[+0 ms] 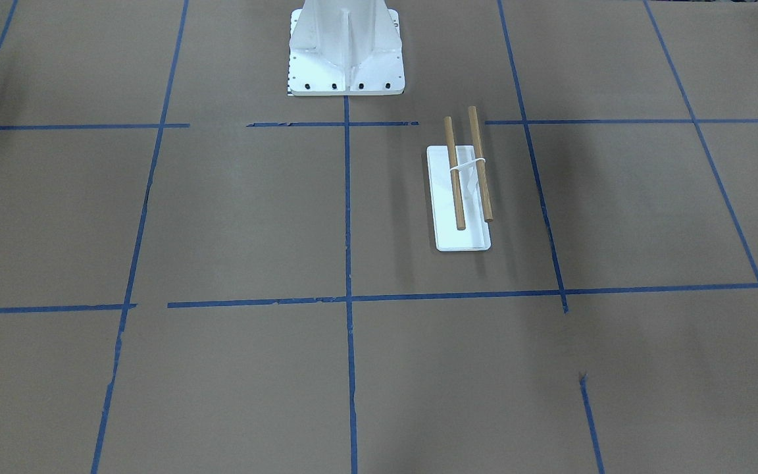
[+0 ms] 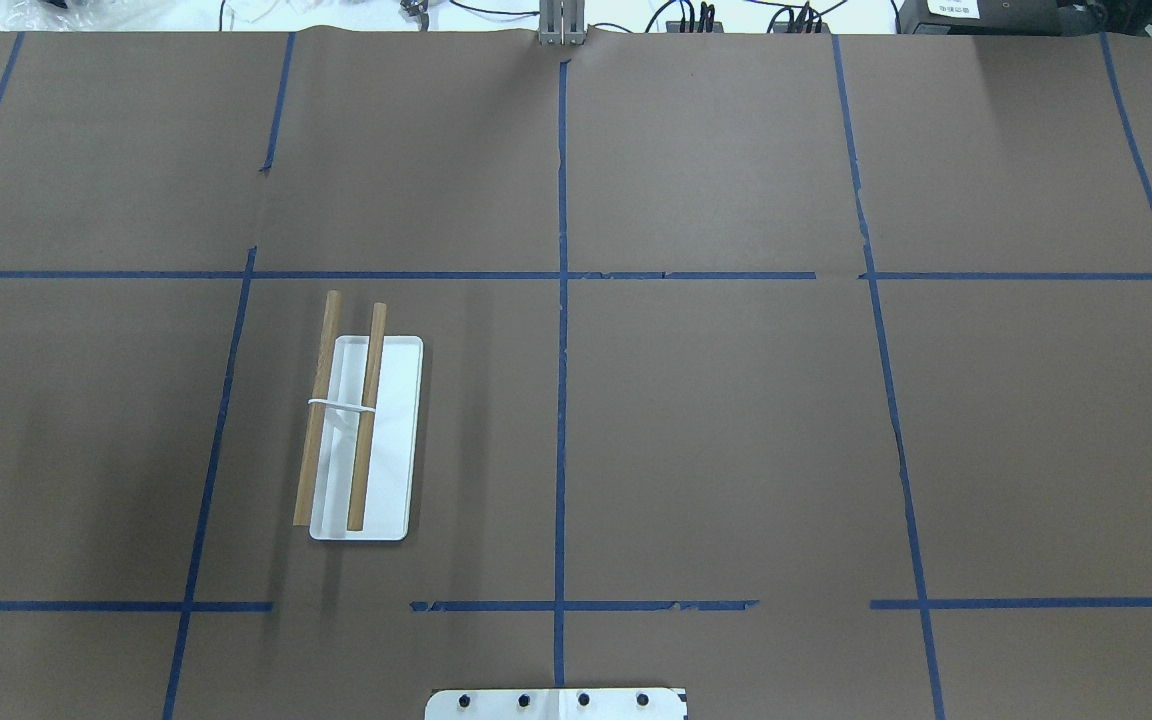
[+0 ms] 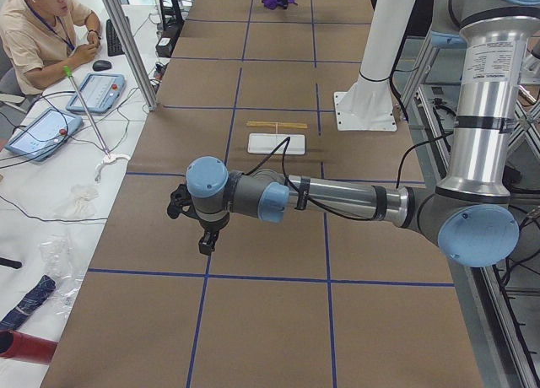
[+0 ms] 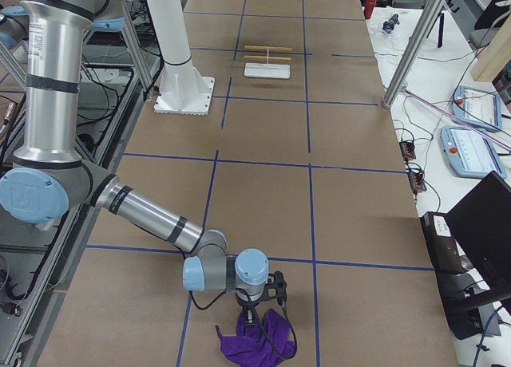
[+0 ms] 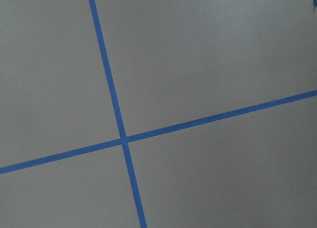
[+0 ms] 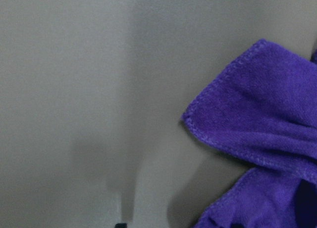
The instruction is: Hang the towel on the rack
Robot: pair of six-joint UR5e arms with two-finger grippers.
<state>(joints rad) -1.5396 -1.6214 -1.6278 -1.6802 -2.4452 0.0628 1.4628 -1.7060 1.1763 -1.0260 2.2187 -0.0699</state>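
Observation:
The rack (image 1: 462,239) stands on the brown paper, a white flat base with two tan dowels; it also shows in the overhead view (image 2: 392,440) and both side views (image 3: 277,142) (image 4: 267,69). The purple towel (image 4: 254,345) lies crumpled at the table end on my right side; it fills the right of the right wrist view (image 6: 262,153). My right gripper (image 4: 257,317) points down right at the towel; it is still mostly open and closing. My left gripper (image 3: 202,238) hangs over bare paper at the opposite end, far from the rack; its state is unclear.
The large white bolted pedestal (image 1: 346,59) stands at the robot's side of the table (image 4: 182,80). Blue tape lines (image 5: 124,139) grid the paper. A seated operator (image 3: 38,34) and metal frame posts (image 4: 415,48) line the far side.

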